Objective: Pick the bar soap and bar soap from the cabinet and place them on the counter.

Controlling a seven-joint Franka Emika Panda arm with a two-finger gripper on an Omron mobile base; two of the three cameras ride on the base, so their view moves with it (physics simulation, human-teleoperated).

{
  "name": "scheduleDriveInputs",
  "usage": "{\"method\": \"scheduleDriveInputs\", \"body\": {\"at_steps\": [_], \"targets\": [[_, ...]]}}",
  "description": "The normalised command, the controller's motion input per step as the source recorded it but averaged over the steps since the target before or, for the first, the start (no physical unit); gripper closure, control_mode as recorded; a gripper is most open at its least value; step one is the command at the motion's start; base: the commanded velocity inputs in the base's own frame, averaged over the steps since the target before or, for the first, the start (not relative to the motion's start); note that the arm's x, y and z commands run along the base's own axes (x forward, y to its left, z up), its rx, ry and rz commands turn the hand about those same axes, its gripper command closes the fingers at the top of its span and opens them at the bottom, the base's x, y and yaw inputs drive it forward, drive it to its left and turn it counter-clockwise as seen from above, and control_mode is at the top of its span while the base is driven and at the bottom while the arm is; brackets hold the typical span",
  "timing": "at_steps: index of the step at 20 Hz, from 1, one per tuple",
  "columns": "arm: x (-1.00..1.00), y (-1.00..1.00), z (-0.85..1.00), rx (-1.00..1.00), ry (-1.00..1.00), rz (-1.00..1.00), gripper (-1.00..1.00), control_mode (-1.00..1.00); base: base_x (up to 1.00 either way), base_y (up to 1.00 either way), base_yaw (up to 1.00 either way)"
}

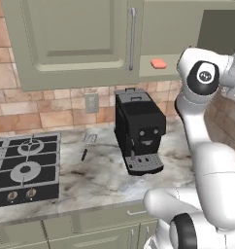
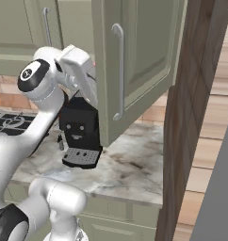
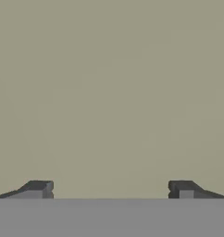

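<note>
I see the green cabinet [image 1: 75, 44] on the wall, with its right door [image 2: 139, 61] swung open. Below it is the marbled counter [image 1: 100, 180], carrying a black coffee machine [image 1: 139, 129] beside the gas hob [image 1: 25, 168]. One red bar soap [image 1: 158, 63] lies on the cabinet shelf, just left of my arm. The gripper [image 3: 111, 190] has its fingers far apart and holds nothing, facing a plain green surface.

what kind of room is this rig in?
A rendered home kitchen: a black gas hob set in a beige-grey marbled stone counter, a black coffee machine, and sage-green panelled wall cabinets above.
</note>
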Motion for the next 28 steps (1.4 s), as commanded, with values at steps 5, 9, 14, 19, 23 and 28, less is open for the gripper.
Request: {"method": "scheduleDriveInputs", "body": {"at_steps": [5,9,14,19,23,28], "targets": [[-0.41,-0.48,0.0,0.02,-0.08,-0.02,-1.0,-1.0,0.0,0.0,0.0],[-0.38,-0.4,0.0,0.02,-0.08,-0.02,-1.0,-1.0,0.0,0.0,0.0],[-0.47,-0.19,0.0,0.02,-0.1,0.0,-1.0,-1.0,0.0,0.0,0.0],[-0.61,-0.02,0.0,0.0,-0.14,0.0,-1.0,-1.0,0.0,0.0,0.0],[-0.66,0.0,0.0,0.0,-0.17,0.0,-1.0,-1.0,0.0,0.0,0.0],[-0.76,0.09,0.02,0.0,-0.22,0.0,-1.0,-1.0,0.0,0.0,0.0]]}}
